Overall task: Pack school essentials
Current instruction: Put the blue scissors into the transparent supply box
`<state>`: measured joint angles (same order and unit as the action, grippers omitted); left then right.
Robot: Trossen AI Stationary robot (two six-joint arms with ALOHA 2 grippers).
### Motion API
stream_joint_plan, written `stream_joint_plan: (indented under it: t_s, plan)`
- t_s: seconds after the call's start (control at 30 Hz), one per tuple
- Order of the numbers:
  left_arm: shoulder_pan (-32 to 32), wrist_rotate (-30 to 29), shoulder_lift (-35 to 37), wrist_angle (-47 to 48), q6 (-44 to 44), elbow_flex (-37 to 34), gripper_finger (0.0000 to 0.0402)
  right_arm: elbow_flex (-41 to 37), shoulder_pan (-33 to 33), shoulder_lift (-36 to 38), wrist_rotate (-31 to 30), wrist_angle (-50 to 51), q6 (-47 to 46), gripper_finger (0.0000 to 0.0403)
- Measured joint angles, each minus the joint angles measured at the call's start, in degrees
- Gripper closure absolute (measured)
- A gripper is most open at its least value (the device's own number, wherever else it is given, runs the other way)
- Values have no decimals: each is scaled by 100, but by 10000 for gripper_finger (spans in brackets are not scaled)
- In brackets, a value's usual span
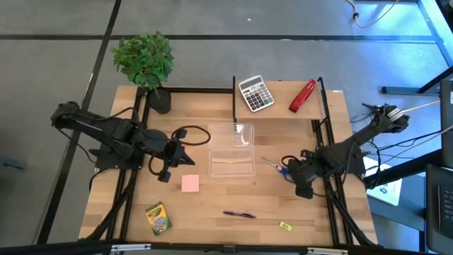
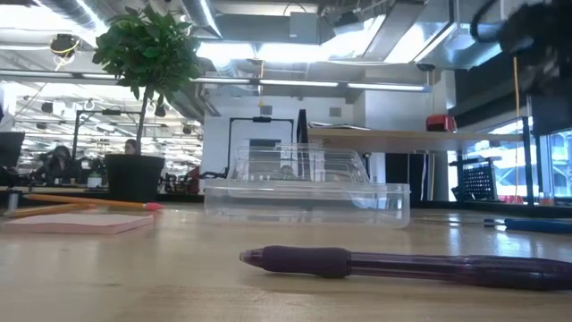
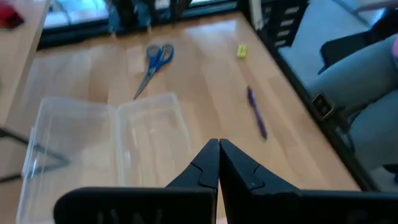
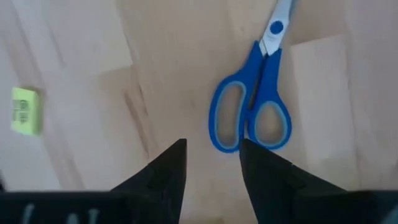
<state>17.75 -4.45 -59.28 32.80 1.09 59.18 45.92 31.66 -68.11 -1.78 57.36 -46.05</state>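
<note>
The right gripper (image 4: 211,165) hangs low over the bench near its right edge, fingers apart with a clear gap between them, nothing held. The scissors (image 4: 255,102) lie flat on the wood just ahead of those fingers, closed, blue loops toward the gripper and blades pointing toward the clear box (image 1: 232,161) at the bench's middle. The box stands open, its lid folded back toward the far edge, and looks empty.

I'd guess the scissors are the awkward item here: stiff, light, smooth plastic and steel, lying so flat there is little to get under. The best hold seems to be across the neck where loops meet blades, or across one loop's rim; pinching the blades would likely let them slip or swing open.

The left gripper (image 3: 219,165) waits with fingers pressed together, beside the box's left end.

The pad (image 1: 190,183) lies to the near left of the box, the crayons (image 1: 158,218) near the near-left corner, the pen (image 1: 239,213) and the yellow piece (image 1: 285,226) along the near edge.
</note>
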Motion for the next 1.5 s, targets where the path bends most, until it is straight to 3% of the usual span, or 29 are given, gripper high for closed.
stream_joint_plan:
  t_s: [0.73, 1.5]
  plan:
    - [381, -315, 8, -2, -16, 0, 401, -1420, -52, -158, -11, -2045, -169, 254]
    - [381, -317, 8, 13, -20, 0, 401, -1489, -48, -1055, -192, -2188, -166, 258]
